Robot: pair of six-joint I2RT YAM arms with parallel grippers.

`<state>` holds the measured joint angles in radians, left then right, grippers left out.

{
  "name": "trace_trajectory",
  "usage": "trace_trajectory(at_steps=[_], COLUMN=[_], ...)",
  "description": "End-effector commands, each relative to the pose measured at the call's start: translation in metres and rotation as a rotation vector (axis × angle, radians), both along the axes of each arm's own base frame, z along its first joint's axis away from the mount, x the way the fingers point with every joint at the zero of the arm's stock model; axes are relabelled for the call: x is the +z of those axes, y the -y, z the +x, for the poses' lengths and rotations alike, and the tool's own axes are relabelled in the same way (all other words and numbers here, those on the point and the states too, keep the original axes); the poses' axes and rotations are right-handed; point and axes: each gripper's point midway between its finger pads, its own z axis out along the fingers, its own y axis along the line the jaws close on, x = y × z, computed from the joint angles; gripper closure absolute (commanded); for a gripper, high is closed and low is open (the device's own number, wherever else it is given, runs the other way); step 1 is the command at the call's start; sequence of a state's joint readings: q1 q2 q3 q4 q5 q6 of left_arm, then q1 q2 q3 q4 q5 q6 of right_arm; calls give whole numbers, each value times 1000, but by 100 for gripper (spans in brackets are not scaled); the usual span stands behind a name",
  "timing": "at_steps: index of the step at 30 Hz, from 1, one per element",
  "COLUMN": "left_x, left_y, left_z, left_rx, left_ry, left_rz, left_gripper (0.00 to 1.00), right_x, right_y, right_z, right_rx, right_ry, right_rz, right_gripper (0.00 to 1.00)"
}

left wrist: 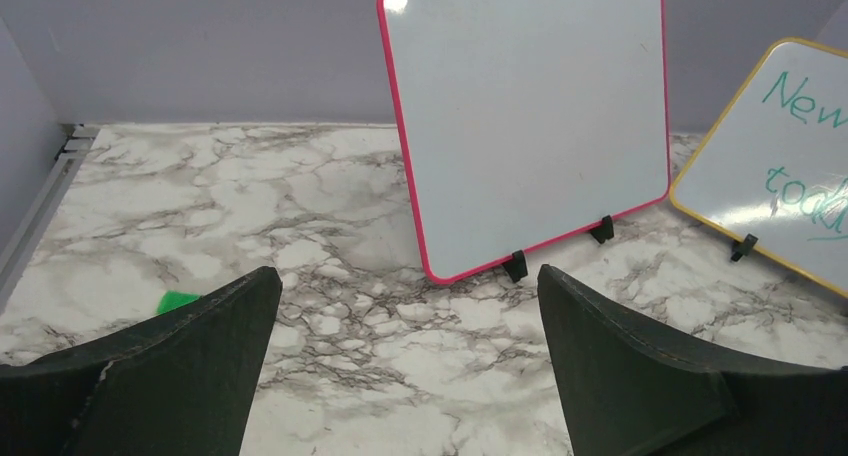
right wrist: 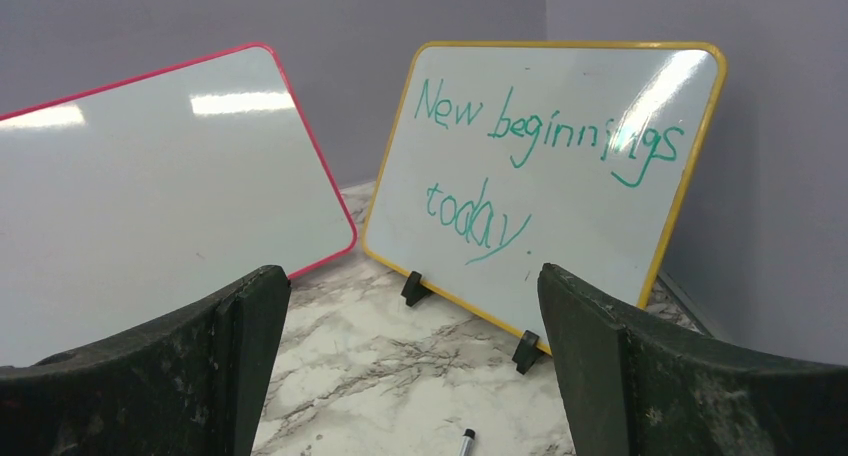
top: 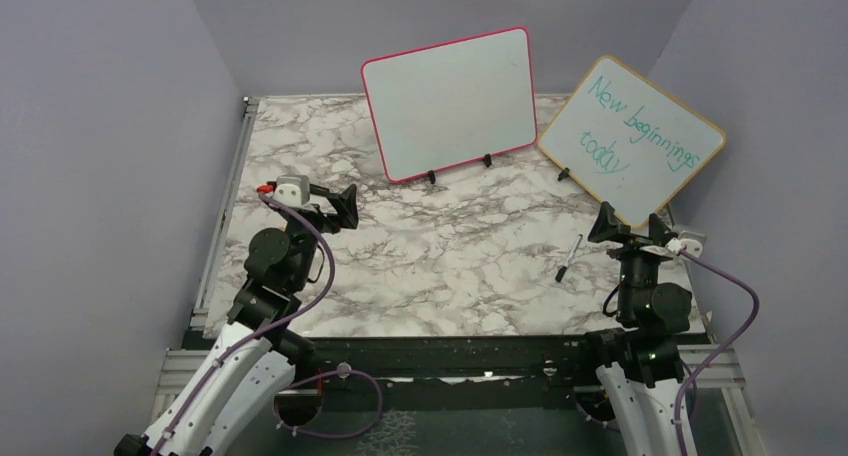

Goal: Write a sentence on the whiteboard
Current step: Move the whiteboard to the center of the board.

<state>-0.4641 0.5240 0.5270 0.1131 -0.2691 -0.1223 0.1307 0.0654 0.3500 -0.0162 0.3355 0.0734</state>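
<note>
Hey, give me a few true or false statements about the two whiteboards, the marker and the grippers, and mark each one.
1. The pink-framed rectangular whiteboard has no writing on it. True.
2. The yellow-framed whiteboard carries black writing. False: its writing is teal and reads "New beginnings today".
3. The black marker pen lies on the marble-patterned table, in front of the yellow-framed whiteboard. True.
4. The right gripper is holding the black marker pen. False: its jaws stand open and empty, and the pen lies loose on the table.
</note>
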Motion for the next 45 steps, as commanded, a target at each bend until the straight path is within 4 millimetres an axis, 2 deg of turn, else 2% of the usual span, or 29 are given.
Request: trace_trajectory(at_steps=[1, 6, 9, 15, 21, 27, 34, 35, 40, 45], left_x=[3, -1, -13, -60, -100, -123, -153, -163, -196, -223], left_y=[11, 31, 43, 67, 94, 122, 154, 157, 164, 164], left_z=[8, 22, 31, 57, 87, 111, 138, 143, 161, 174], left_rx=[-29, -81, -111, -111, -67, -46, -7, 4, 74, 142], left_ry=[-38, -102, -127, -308, -468, -531, -602, -624, -694, -757], left_rz=[-63, -114, -185, -276, -213, -162, -122, -108, -44, 29], left_gripper=[1, 1, 1, 1, 1, 1, 8, 9, 14, 14], right_x=[2, 1, 2, 5, 5, 3, 4, 4, 1, -1], right_y=[2, 3, 2, 3, 1, -2, -2, -1, -1, 0], right_z=[1, 1, 1, -1, -1, -1, -1, -2, -1, 1], right_rx=[-12, -16, -12, -12, 0, 13, 13, 10, 10, 5], right_ry=[9, 6, 10, 23, 26, 25, 31, 32, 27, 18], right_rz=[9, 12, 13, 19, 23, 24, 30, 32, 33, 32], right_gripper=[0, 0, 0, 0, 0, 0, 0, 0, 0, 0])
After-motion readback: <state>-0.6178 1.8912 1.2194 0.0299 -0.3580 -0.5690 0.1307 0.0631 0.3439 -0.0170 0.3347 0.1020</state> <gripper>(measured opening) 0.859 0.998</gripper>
